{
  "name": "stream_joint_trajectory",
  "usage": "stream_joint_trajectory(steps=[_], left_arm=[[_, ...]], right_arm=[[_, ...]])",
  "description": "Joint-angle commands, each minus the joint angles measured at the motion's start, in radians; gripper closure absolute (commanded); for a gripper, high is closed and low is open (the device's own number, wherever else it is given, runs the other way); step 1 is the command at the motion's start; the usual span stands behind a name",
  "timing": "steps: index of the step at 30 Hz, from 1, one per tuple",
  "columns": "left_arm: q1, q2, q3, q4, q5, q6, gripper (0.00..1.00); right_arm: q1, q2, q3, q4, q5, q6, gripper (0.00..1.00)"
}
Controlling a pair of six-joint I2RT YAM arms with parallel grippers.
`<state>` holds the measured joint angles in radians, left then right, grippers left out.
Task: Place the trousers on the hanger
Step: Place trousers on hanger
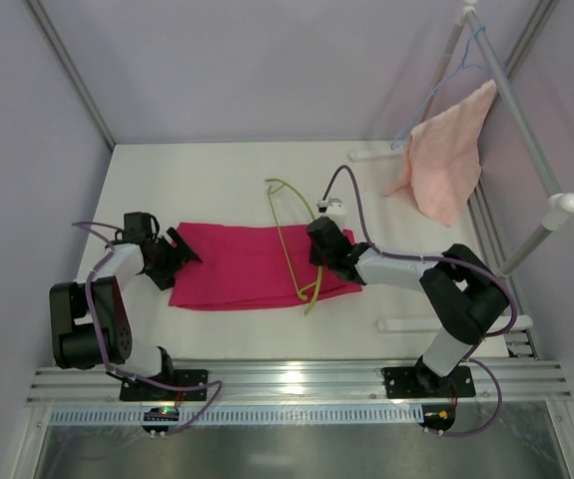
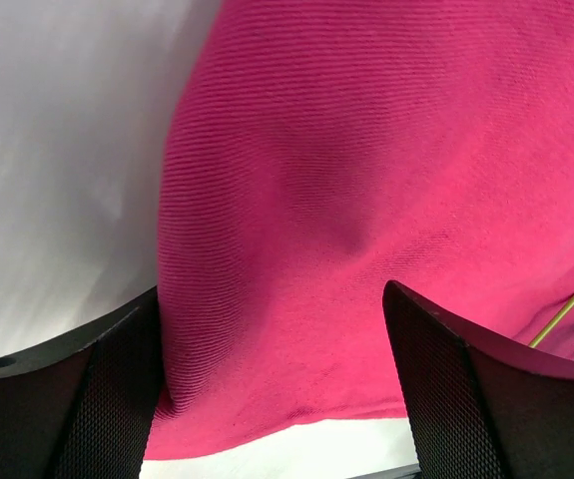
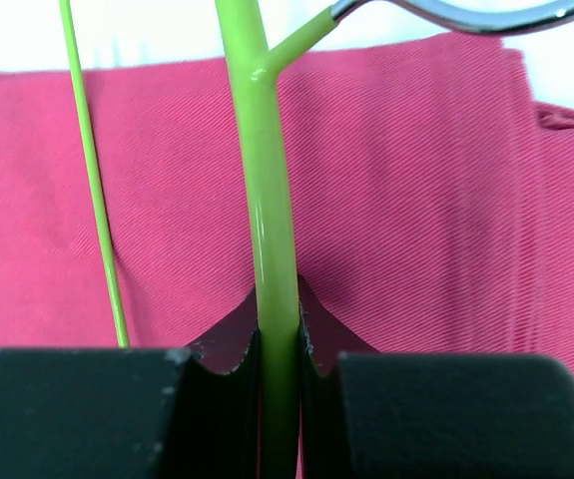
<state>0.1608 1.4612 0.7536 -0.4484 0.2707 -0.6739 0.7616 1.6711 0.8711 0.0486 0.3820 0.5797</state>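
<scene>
Magenta trousers [image 1: 237,267], one pair, lie flat; one lime hanger [image 3: 264,200] clamped in right gripper [image 3: 279,334]; left gripper [image 2: 272,299] spread wide over their left end.

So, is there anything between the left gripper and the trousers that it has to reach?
Nothing visible stands between them. The left gripper, jaws open, is at the left end of the trousers, with only bare cloth between its jaws. The hanger lies across the right part of the cloth, clamped in the right gripper, away from the left arm.
</scene>
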Motion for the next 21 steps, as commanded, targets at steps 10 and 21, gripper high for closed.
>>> stream_joint_trajectory(steps=[10, 21], left_arm=[[-0.102, -0.088, -0.069, 0.054, 0.038, -0.059, 0.20], [-0.230, -0.114, -0.077, 0.036, -0.088, -0.096, 0.18]], right_arm=[[-0.082, 0.004, 0.026, 0.071, 0.035, -0.113, 0.96], [-0.151, 0.049, 0.112, 0.040, -0.003, -0.202, 0.96]])
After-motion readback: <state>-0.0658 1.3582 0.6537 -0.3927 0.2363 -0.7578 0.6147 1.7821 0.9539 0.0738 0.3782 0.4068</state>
